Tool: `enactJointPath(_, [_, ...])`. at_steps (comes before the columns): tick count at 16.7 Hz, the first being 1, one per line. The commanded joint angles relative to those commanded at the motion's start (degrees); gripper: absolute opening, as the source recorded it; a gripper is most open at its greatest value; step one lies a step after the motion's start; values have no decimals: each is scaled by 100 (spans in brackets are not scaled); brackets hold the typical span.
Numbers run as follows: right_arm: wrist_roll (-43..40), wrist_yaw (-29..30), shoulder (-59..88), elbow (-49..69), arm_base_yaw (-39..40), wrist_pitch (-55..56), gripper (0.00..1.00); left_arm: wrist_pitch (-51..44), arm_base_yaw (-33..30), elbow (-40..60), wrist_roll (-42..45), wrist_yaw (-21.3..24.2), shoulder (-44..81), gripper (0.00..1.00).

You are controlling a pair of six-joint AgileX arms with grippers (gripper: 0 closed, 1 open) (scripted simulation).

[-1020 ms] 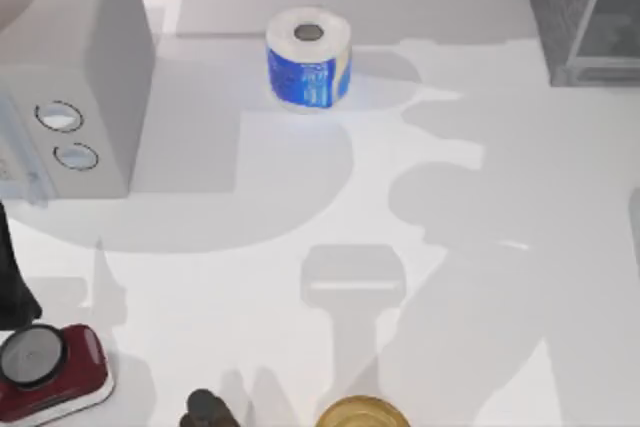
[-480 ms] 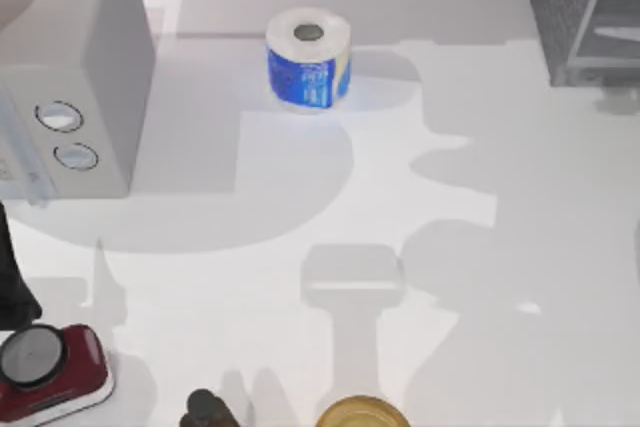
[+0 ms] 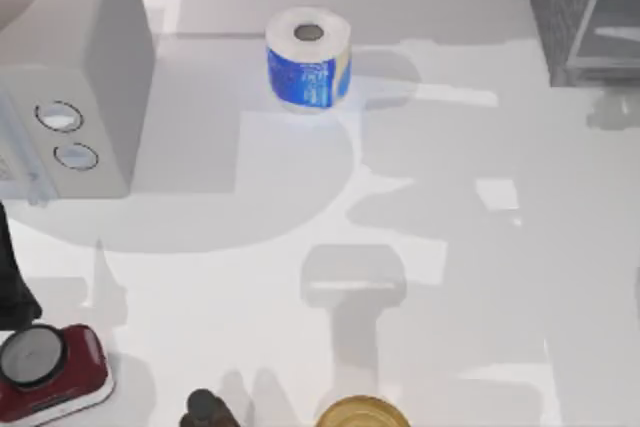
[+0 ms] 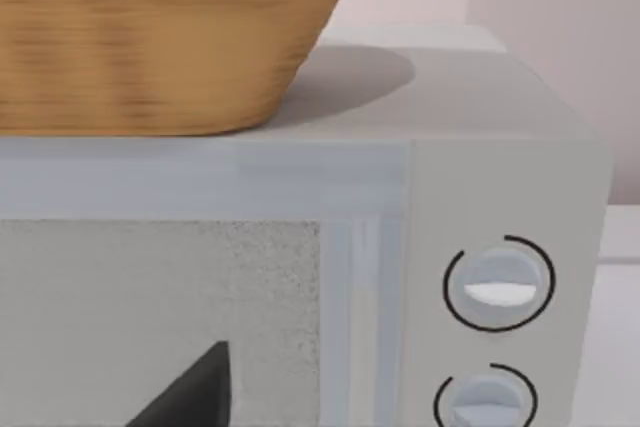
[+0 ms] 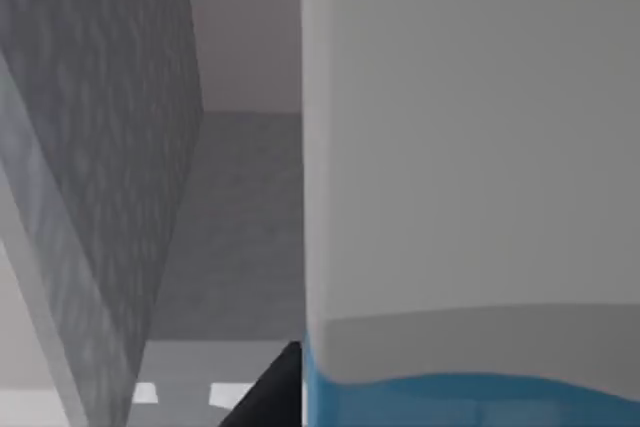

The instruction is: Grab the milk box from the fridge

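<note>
Speckled matt fridge [image 3: 570,7] (glassy panel); woven wicker basket [image 4: 150,37]; smooth matt table [image 3: 420,247].

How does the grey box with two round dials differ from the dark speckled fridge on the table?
The box with dials is light grey and plain, standing at the table's left; the fridge is dark grey and speckled, at the far right corner. The box carries two round dials and a woven basket on top; the fridge has a pale glassy panel in a grey frame instead. Both are boxy cabinets standing upright on the white table.
</note>
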Motion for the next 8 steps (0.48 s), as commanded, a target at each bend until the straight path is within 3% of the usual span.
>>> enactJointPath(8, [98, 429, -4407, -2256, 496, -1089, 0, 0, 0, 0, 0, 0, 0, 100])
